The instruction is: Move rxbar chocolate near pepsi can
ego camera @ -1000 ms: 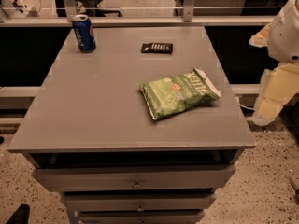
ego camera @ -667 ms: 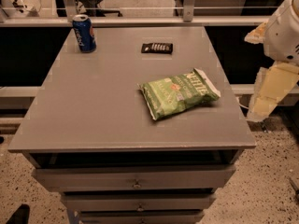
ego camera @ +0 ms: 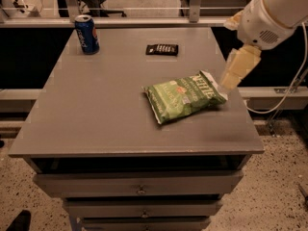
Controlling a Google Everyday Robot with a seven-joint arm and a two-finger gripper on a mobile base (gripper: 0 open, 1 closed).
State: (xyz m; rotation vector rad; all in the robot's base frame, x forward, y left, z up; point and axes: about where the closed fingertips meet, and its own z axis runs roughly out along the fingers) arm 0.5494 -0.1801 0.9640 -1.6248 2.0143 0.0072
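Note:
The rxbar chocolate (ego camera: 162, 49), a small flat black bar with pale lettering, lies on the grey table (ego camera: 96, 109) at the back, right of centre. The pepsi can (ego camera: 87, 34), blue with a silver top, stands upright at the table's back left corner, well to the left of the bar. My gripper (ego camera: 232, 79) hangs from the white arm (ego camera: 269, 13) over the table's right edge. It is just right of a green chip bag and in front and to the right of the bar. It holds nothing that I can see.
A large green chip bag (ego camera: 185, 96) lies at the table's centre right, between the gripper and the front. Drawers (ego camera: 140, 186) sit under the tabletop. A rail (ego camera: 144, 8) runs behind the table. A cable (ego camera: 288, 85) hangs on the right.
The arm has swung in from the right, and the gripper now hangs over the table's right edge beside the chip bag. The bar, can and bag have not moved.

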